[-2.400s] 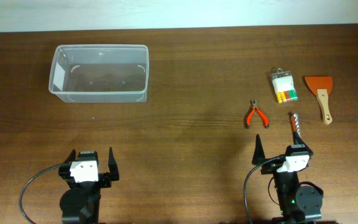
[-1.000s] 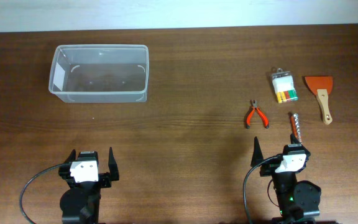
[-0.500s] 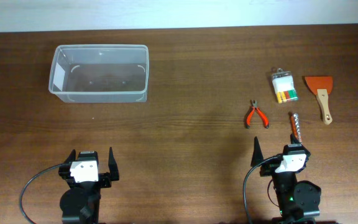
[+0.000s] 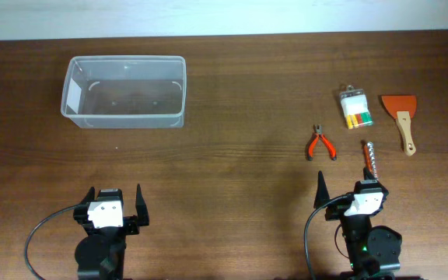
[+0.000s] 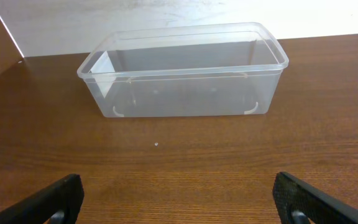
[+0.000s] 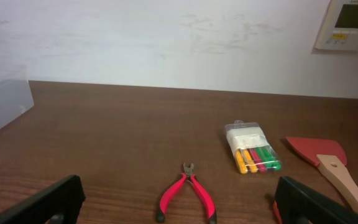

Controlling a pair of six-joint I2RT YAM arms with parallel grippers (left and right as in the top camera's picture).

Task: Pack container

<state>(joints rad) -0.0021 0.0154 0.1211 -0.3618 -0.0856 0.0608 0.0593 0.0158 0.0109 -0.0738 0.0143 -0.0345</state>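
The container (image 4: 124, 122), a clear plastic tub with nothing in it, stands at the far left of the table. In the left wrist view the container (image 5: 185, 99) lies straight ahead of my left gripper (image 5: 176, 182), a good way off. That left gripper (image 4: 114, 192) is open at the near edge and holds nothing. My right gripper (image 4: 346, 185) is open too, near the front right. Red-handled pliers (image 6: 187, 194) lie on the table just ahead of the right gripper (image 6: 179, 183), between the lines of its fingers and untouched.
Right of the pliers (image 4: 320, 144) lie a clear pack of coloured markers (image 4: 356, 109), a scraper with a red blade and wooden handle (image 4: 401, 117), and a slim red-handled tool (image 4: 370, 158) close to my right wrist. A white wall borders the table's far edge.
The right wrist shifted slightly to the left early on. Over the last second nothing has moved, and both grippers stay open.
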